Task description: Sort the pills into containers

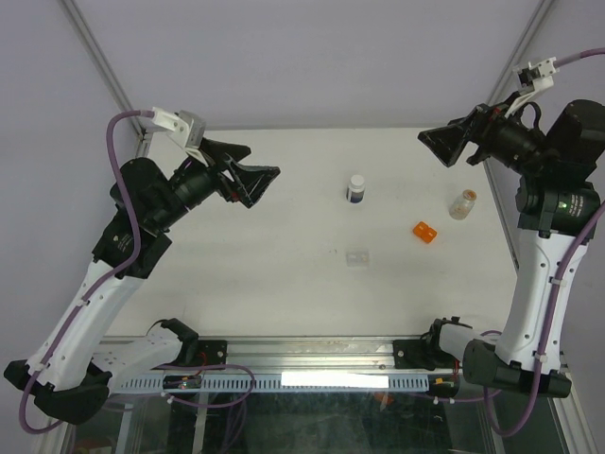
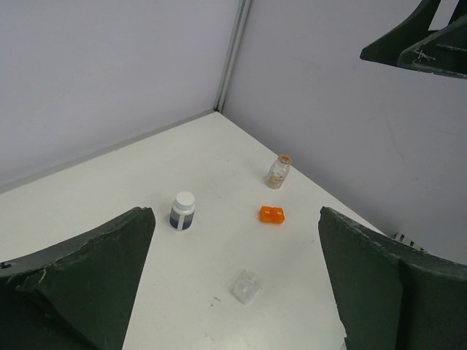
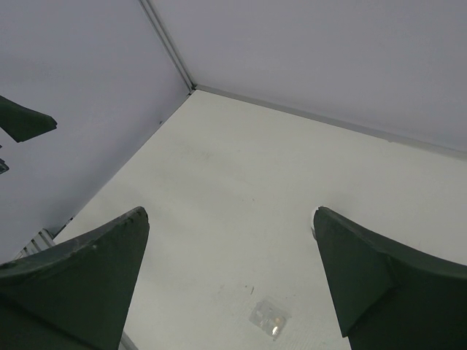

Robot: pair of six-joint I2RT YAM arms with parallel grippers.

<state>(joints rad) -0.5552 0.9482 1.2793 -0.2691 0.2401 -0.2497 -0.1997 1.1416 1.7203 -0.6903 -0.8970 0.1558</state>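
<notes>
A small clear vial with a tan tint [image 1: 462, 203] [image 2: 278, 171] stands upright at the table's right side. A flat transparent box [image 1: 356, 257] [image 2: 246, 285] [image 3: 268, 317] lies mid-table with small pale bits inside; I cannot tell if they are pills. An orange two-cell box [image 1: 424, 232] [image 2: 272, 214] lies between them. My left gripper [image 1: 260, 180] [image 2: 235, 215] hangs open above the table's left part, empty. Raised over the far right corner, my right gripper [image 1: 433, 148] [image 3: 230, 213] is open and empty, far from all the objects.
A white-capped bottle with a dark blue label [image 1: 355, 189] [image 2: 183, 210] stands upright behind the transparent box. The white table [image 1: 284, 236] is bounded by grey walls at the back and sides. A metal rail [image 1: 312, 355] runs along the near edge.
</notes>
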